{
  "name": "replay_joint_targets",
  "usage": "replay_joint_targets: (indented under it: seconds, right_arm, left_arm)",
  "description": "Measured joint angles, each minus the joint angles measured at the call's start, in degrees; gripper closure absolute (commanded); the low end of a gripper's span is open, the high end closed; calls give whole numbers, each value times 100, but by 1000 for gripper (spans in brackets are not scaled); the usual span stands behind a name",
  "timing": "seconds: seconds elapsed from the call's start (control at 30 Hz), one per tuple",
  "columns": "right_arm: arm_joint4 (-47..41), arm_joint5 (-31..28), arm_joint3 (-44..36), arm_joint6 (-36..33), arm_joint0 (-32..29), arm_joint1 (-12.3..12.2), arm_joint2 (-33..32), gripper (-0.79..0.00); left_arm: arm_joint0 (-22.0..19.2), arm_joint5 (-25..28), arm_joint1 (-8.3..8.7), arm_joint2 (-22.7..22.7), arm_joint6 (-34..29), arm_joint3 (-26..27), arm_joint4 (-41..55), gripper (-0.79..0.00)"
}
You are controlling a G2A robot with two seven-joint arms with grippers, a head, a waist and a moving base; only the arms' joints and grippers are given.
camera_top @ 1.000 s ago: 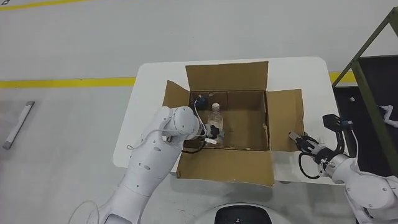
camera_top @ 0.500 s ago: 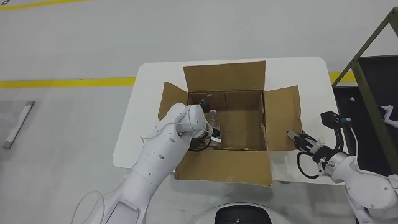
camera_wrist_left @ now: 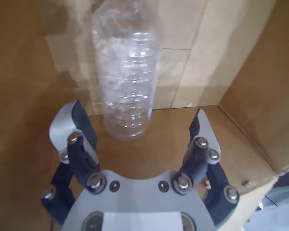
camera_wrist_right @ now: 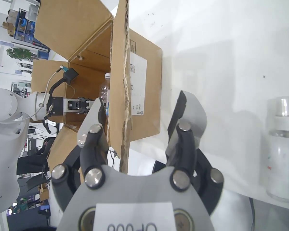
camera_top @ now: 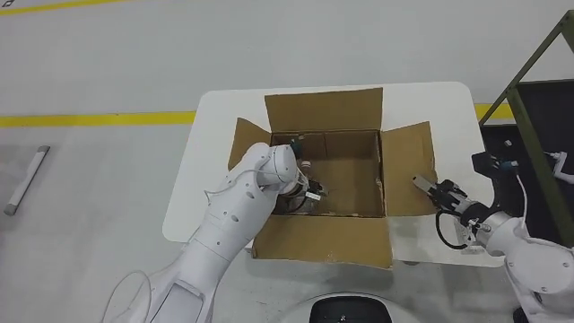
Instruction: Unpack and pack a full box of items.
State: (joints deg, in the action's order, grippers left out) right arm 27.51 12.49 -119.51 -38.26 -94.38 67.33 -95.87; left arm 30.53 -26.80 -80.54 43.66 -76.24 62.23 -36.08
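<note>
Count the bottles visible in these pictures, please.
2. A clear plastic bottle lies inside the cardboard box, before the left pincer. A white spray bottle lies on the table outside the box, near the right pincer. More may be hidden inside the box.

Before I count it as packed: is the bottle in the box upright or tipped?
Tipped: the bottle lies on its side on the box floor, untouched by the open left gripper.
</note>
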Motion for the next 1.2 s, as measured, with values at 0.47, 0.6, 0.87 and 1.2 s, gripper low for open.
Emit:
replay_joint_targets:
  seconds: [0.47, 0.6, 0.87, 1.2]
  right_arm:
    - [2710, -1135, -1227, -2163, -760, -321, -1526, -785]
    - [2849, -1403, -1412, -2639, -1117, -339, -1600, -785]
    - [2859, -1362, -1410, -2648, -1124, -338, -1602, -785]
    - [2853, -1361, -1397, -2632, -1127, -337, -1599, -785]
  left_arm:
    - [928, 712, 529, 1345, -31, 2534, -408, -785]
    - [1157, 843, 620, 1695, -33, 3053, -407, -785]
    - [1153, 840, 618, 1682, -32, 3035, -405, -785]
    - [1153, 840, 618, 1682, -32, 3035, -405, -785]
